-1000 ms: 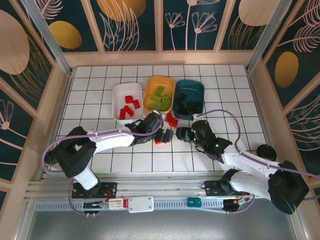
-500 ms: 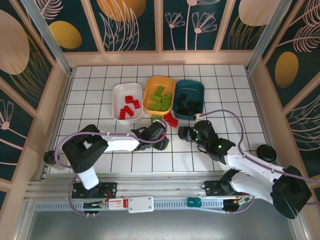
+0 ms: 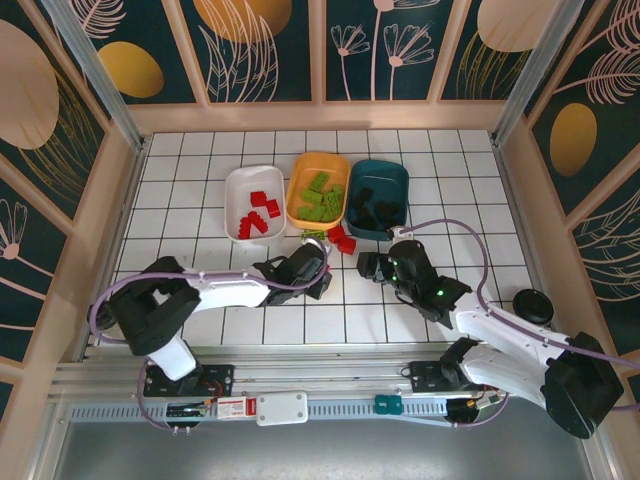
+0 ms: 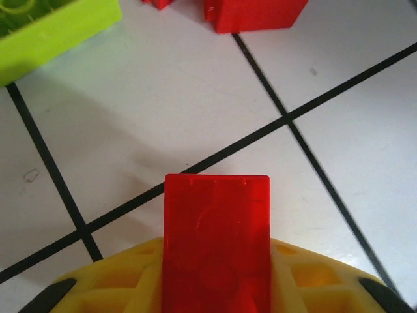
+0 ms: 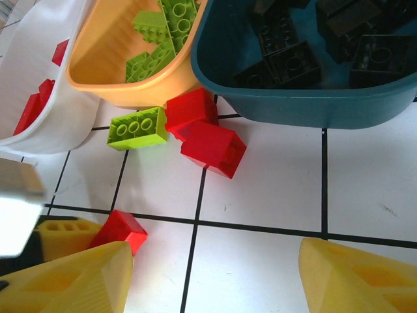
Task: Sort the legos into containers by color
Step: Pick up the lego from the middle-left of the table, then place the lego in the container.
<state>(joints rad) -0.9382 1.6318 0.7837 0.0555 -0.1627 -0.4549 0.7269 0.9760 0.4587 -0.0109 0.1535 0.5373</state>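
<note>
My left gripper (image 3: 322, 285) is shut on a red lego (image 4: 216, 241), which stands out between its yellow fingers just above the tiles. The right wrist view shows this same lego (image 5: 118, 229) low on the left. My right gripper (image 5: 215, 261) hangs open over bare tiles, empty, just right of the left one. Ahead of it a lime green lego (image 5: 138, 128) and two red legos (image 5: 191, 109) (image 5: 214, 149) lie loose beside the containers. The white tray (image 3: 232, 185) holds red legos, the orange tray (image 3: 320, 156) green ones and the teal tray (image 3: 380, 163) black ones.
The three trays stand side by side at the middle back of the tiled table. Wooden walls close in the left, right and far sides. The right arm's cable (image 3: 470, 240) loops over the tiles to the right.
My left gripper has gone from wide open to shut on the red lego and come down slightly. The right gripper has barely moved.
</note>
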